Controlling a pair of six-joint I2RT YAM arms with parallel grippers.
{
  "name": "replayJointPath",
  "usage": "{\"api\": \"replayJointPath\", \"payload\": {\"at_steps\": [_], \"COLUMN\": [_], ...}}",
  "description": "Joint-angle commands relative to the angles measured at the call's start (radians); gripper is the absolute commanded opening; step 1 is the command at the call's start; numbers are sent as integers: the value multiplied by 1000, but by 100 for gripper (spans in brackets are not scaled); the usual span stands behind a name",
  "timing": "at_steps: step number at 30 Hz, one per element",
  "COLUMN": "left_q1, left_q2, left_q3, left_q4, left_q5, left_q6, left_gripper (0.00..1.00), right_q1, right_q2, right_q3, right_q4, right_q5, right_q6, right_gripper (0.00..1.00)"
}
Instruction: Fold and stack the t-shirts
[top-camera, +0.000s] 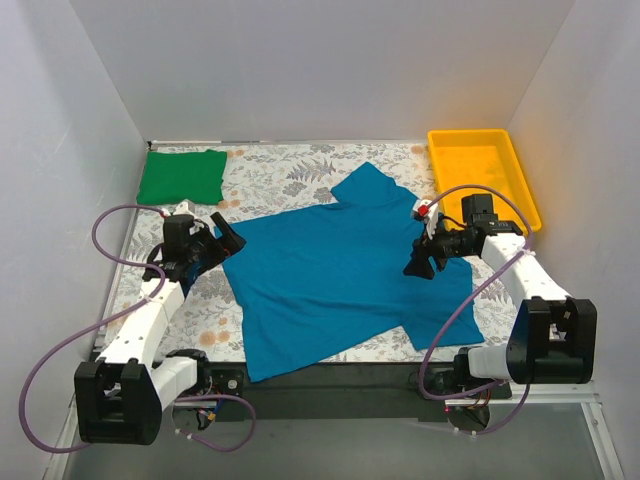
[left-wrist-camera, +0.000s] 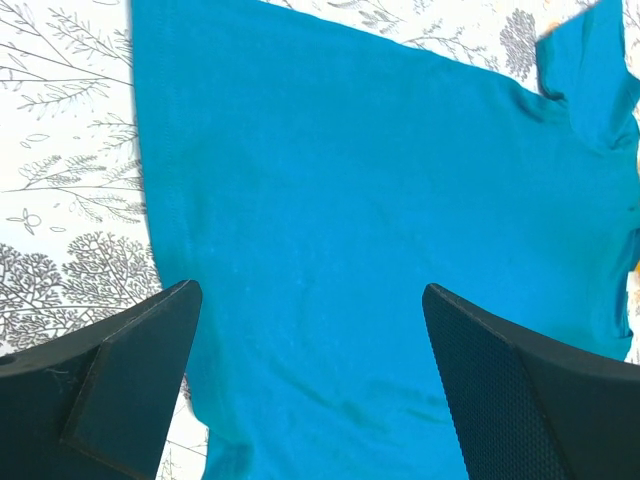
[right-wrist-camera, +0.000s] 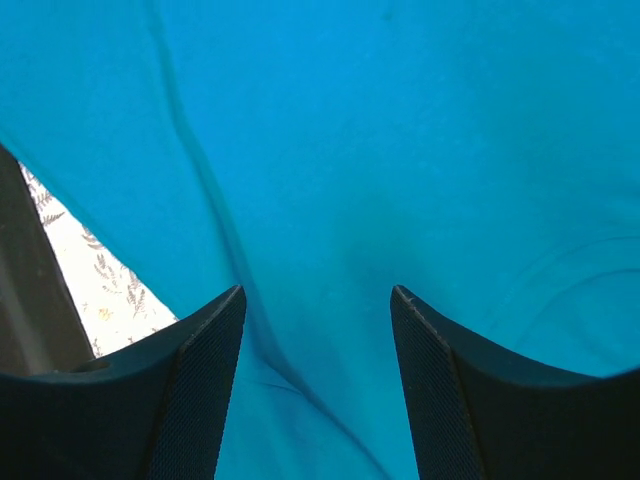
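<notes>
The teal-blue t-shirt lies spread flat in the middle of the table. It fills the left wrist view and the right wrist view. The green t-shirt lies folded at the far left corner. My left gripper is open and empty, well above the blue shirt's left edge. My right gripper is open and empty, well above the shirt's right side, with a crease of cloth in view between its jaws. In the wrist views the left gripper and the right gripper each straddle bare blue cloth.
A yellow plastic tray stands at the far right corner. The table has a white leaf-patterned cloth. White walls close in left, back and right. A black strip runs along the near edge.
</notes>
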Motion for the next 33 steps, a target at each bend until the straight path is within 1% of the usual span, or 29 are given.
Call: {"api": "replayJointPath", "payload": {"at_steps": [1,5,7,10,18,24,33], "left_q1": [34,50,97,119,156,162,172], "left_q2": [11,33,57,97,192,249,284], "left_q3": [34,34,40,49,75,115,111], "left_q4": [28,43,52,67,124,141,149], "left_q5": [18,26,35,53,89,130,115], "left_q6": [15,11,3,-12,-35,-44,-20], "left_gripper": [93,93,93,93,93,92,92], "right_q1": [-4,-7,-10,-11,-11,-11,-11], "right_q2": [-57,-69,-74,-74,-67,-64,-55], "right_q3": [-10,-13,-15,-16,-19,-22,-24], "right_q4": [80,85,85,83,83,85,85], "right_q5": [13,10,7,11,17,22,25], "right_q6": [54,56,56,56,49,46,46], "right_gripper": [67,67,67,67,67,67,67]}}
